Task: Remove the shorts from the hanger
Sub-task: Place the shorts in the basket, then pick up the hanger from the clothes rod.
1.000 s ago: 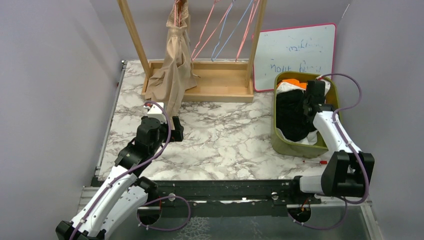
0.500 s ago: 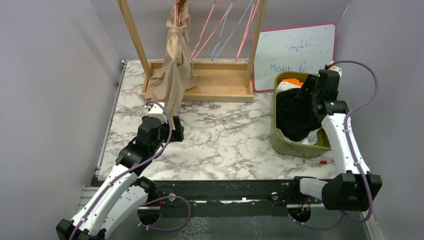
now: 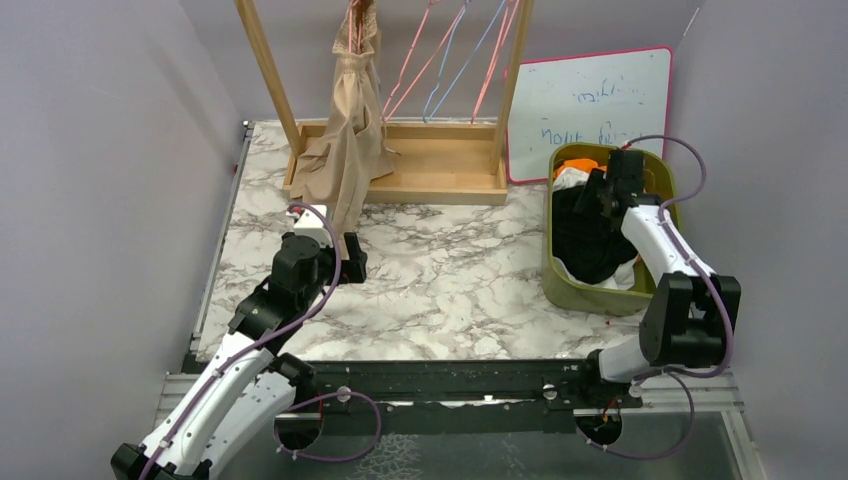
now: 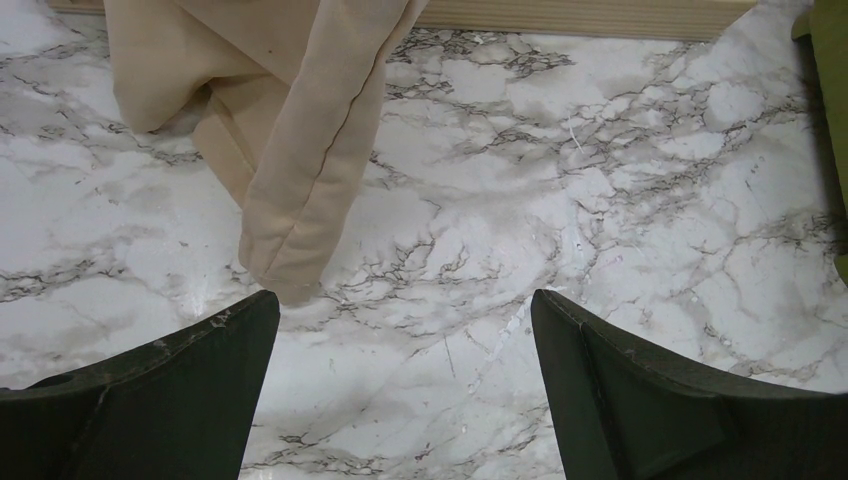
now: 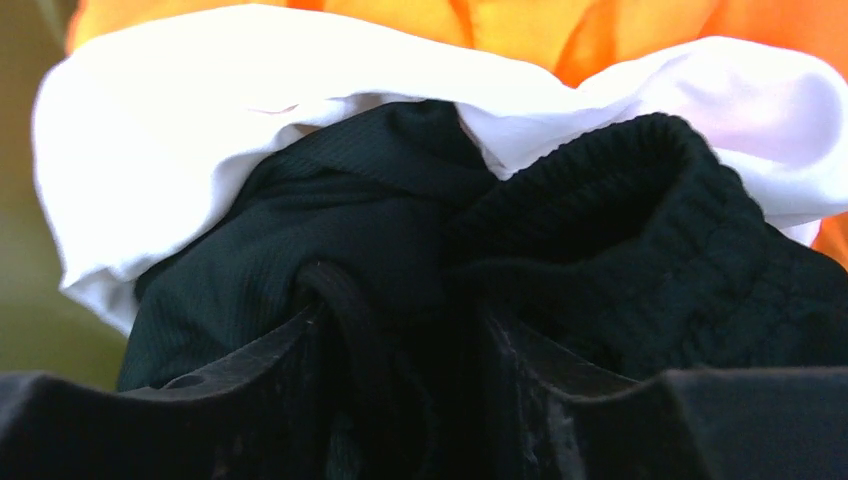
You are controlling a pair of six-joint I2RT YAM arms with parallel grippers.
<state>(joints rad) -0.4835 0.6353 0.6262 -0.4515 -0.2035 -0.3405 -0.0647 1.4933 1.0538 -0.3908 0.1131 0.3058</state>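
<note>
Tan-beige shorts hang from a pink hanger on the wooden rack; one leg drapes onto the marble. My left gripper hovers well above the table just near of that leg's hem, open and empty. My right gripper is down in the green bin, on the black shorts. In the right wrist view black fabric and a drawstring fill the gap between its part-spread fingers. Cream-white shorts and orange shorts lie behind.
Bare pink and blue hangers hang on the rack's right half. A whiteboard leans against the back wall beside the bin. A small red pen lies near the table's front right edge.
The right arm rose half a second ago, then dropped back onto the black shorts with wider jaws. The left arm has stayed still.
</note>
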